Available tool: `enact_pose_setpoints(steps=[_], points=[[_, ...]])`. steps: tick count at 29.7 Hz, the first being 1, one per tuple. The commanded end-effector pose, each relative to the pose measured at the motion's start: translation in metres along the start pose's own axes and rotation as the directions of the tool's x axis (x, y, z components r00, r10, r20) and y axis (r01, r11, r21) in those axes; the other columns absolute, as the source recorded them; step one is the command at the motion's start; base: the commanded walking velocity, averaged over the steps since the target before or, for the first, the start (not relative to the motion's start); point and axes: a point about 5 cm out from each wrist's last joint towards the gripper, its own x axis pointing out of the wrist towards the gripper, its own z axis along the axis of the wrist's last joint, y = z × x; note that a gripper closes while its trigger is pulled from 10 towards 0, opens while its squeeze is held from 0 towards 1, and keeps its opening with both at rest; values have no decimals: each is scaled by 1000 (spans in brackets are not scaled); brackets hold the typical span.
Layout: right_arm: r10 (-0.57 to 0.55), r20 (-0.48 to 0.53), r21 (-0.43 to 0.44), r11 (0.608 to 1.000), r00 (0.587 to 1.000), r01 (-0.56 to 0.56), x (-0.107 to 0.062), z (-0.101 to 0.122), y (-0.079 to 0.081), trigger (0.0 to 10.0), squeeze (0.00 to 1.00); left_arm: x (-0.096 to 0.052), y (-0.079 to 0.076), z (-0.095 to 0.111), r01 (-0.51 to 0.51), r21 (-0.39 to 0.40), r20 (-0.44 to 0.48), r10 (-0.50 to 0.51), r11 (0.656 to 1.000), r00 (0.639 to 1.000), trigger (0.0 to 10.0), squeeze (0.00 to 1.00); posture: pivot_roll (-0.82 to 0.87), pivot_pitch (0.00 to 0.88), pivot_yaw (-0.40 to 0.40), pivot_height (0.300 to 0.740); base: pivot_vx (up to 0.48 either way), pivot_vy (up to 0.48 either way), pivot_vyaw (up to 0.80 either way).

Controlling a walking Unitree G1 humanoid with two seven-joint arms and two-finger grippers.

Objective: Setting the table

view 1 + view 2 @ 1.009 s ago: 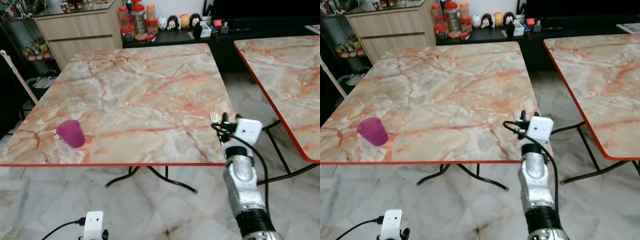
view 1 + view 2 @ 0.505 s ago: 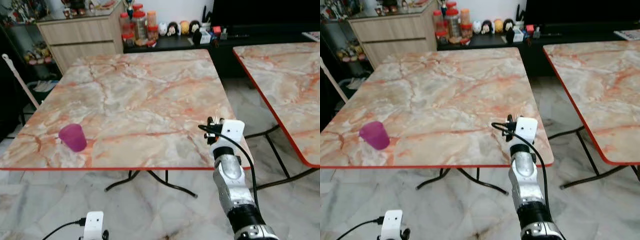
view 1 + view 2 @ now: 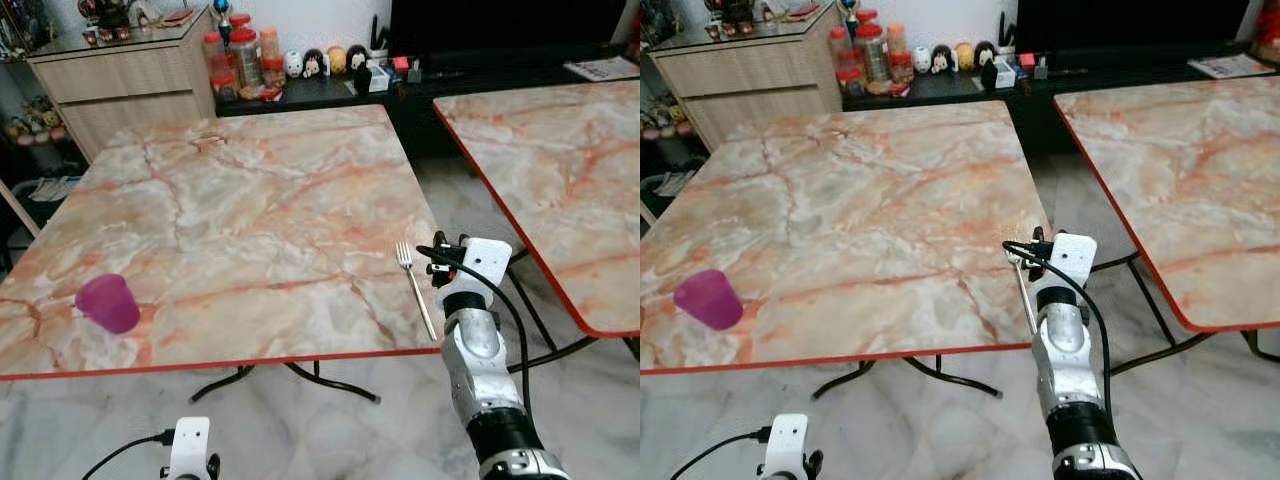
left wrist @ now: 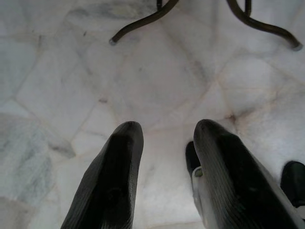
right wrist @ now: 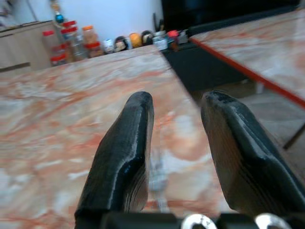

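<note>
A silver fork (image 3: 415,288) lies flat on the marble table (image 3: 250,200) near its front right corner, tines pointing away from me. My right gripper (image 3: 443,262) hovers just right of the fork at the table's right edge. In the right wrist view the gripper (image 5: 178,102) is open, and the fork (image 5: 157,183) lies blurred on the tabletop below the gap. A purple cup (image 3: 107,303) stands near the front left edge. My left gripper (image 4: 169,129) hangs low over the floor, open and holding nothing.
A second marble table (image 3: 550,150) stands to the right across a narrow gap. Behind are a wooden cabinet (image 3: 120,85) and a dark low shelf (image 3: 330,85) with jars and figurines. Black table legs (image 4: 143,21) curve over the tiled floor.
The fork already lay flat on the table before; it still lies in the same place and my right gripper is open beside it. The camera has shifted as well.
</note>
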Motion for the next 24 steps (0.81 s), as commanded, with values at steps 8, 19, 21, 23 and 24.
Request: enact_pose_setpoints(steps=[8,19,21,23,24], points=[[9,-1,-7,1000,1000,-9,2,2,1,10000,0,-2,5,-8,-16,-8,-27,15,1000,1000,10000,0,-18,6,84,740,256,0,0],[18,-13,-17,1000,1000,-18,2,-1,2,10000,0,-2,6,-8,-26,-13,-28,26,1000,999,10000,0,-7,11,82,740,334,0,0],[26,-20,-19,999,999,-26,2,-1,3,10000,0,-2,6,-8,-29,-14,-29,28,999,999,10000,0,-5,12,82,740,341,0,0],[44,-31,-25,999,999,-45,2,-3,5,10000,0,-2,7,-8,-31,-16,-29,30,999,999,10000,0,-3,17,81,740,343,0,0],[47,-32,-28,998,998,-48,2,-4,6,10000,0,-2,7,-8,-31,-17,-29,31,999,999,10000,0,-1,17,80,740,341,0,0]])
